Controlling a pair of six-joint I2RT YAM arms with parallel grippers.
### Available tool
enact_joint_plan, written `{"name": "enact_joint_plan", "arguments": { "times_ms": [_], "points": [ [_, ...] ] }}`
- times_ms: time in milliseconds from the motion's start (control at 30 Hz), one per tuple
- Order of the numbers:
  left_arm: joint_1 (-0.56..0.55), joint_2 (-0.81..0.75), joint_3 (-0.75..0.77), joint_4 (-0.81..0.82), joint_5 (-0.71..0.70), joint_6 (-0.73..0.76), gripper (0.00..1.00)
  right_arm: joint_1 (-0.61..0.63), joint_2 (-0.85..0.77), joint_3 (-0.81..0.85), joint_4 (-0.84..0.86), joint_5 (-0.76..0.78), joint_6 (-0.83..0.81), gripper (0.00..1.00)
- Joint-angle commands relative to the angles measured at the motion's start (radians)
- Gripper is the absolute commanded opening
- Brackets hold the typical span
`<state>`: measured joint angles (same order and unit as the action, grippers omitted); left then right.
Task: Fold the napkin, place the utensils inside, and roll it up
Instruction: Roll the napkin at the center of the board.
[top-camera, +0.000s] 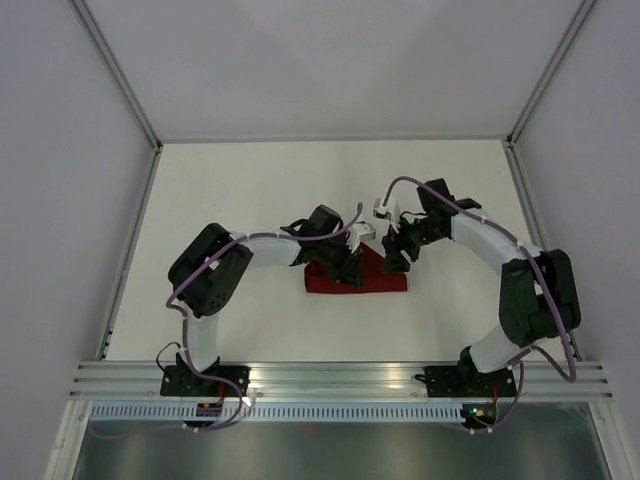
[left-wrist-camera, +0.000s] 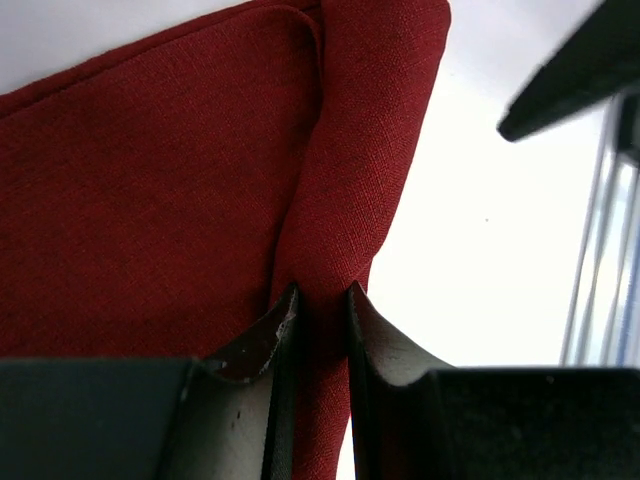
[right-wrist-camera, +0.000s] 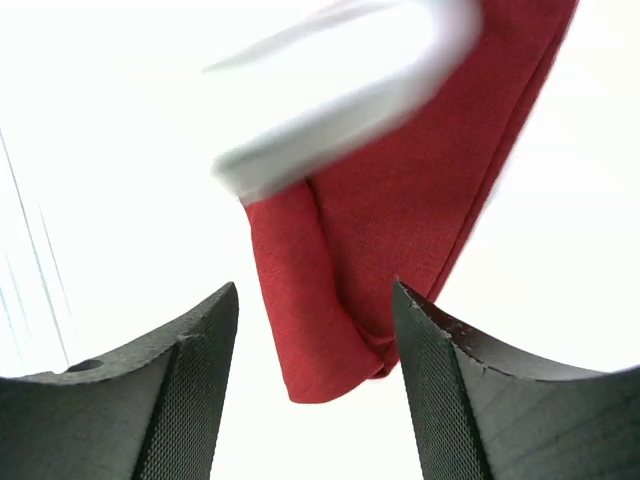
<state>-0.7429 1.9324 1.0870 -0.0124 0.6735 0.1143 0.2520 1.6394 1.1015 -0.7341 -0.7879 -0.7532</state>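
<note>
A white table was seen from above, closed in by pale walls on the left, right and far sides, with a metal rail along its near edge. The left arm and the right arm were bent inward from that rail, so that their wrists met over the middle of the table.

The napkin was laid there as a folded dark red strip running left to right, and its far edge was partly covered in the overhead view by both wrists. The left gripper was set on the strip's middle and the right gripper just above its right part.

The grips could be judged only in the wrist views. In the left wrist view the left gripper was clenched on a raised ridge of the napkin, with cloth pinched between its almost touching fingers. In the right wrist view the right gripper was spread wide and nothing was held; a rolled end of the napkin was seen on the table beyond the gap between the fingers. A blurred white shape was laid across the top of that view, possibly part of the other wrist.
</note>
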Motion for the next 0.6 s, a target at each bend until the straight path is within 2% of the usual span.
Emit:
{"name": "enact_joint_plan", "arguments": {
  "times_ms": [0, 167, 300, 400, 567],
  "points": [
    [0.033, 0.109, 0.056, -0.156, 0.109, -0.042, 0.02, 0.003, -0.157, -0.119, 0.201, 0.003, -0.004, 0.70],
    [0.056, 0.212, 0.189, -0.292, 0.205, -0.053, 0.02, 0.035, -0.326, -0.288, 0.370, 0.096, -0.023, 0.74],
    [0.062, 0.272, 0.257, -0.348, 0.248, -0.065, 0.02, 0.174, -0.426, -0.449, 0.545, 0.303, -0.040, 0.75],
    [0.066, 0.296, 0.289, -0.371, 0.256, -0.077, 0.02, 0.281, -0.441, -0.524, 0.640, 0.392, -0.048, 0.77],
    [0.070, 0.321, 0.330, -0.417, 0.270, -0.085, 0.04, 0.369, -0.365, -0.543, 0.682, 0.499, -0.078, 0.77]
  ]
}}
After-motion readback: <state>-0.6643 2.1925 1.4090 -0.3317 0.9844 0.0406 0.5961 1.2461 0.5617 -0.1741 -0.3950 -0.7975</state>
